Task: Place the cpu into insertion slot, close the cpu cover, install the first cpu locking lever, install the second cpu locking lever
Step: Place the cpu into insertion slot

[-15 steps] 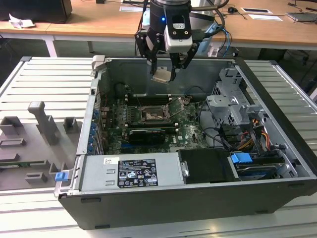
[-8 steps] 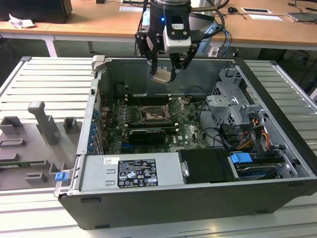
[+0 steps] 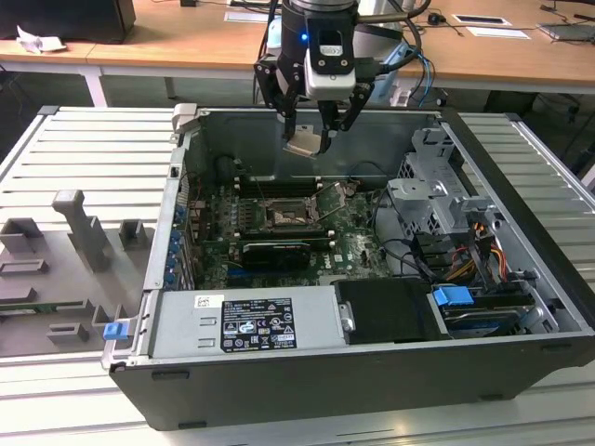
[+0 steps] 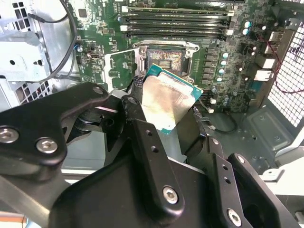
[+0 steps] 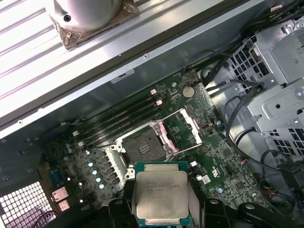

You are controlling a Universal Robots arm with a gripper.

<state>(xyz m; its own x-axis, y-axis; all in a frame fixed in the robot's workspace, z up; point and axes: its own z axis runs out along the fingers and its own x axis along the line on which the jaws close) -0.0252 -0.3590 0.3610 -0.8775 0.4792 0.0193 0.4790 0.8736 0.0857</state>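
Aloft, end effector (image 3: 310, 133) grips cpu (image 5: 161, 192) (insertion slot (image 5: 142, 148) uncovered).

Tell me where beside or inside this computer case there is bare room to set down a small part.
Bare: the ribbed table bordered by the grey fixture blocks and the computer case, and the strip at the exterior view's right. Crowded: around the insertion slot, hemmed by memory slots, cables and drive cage, with the gripper holding the cpu above.
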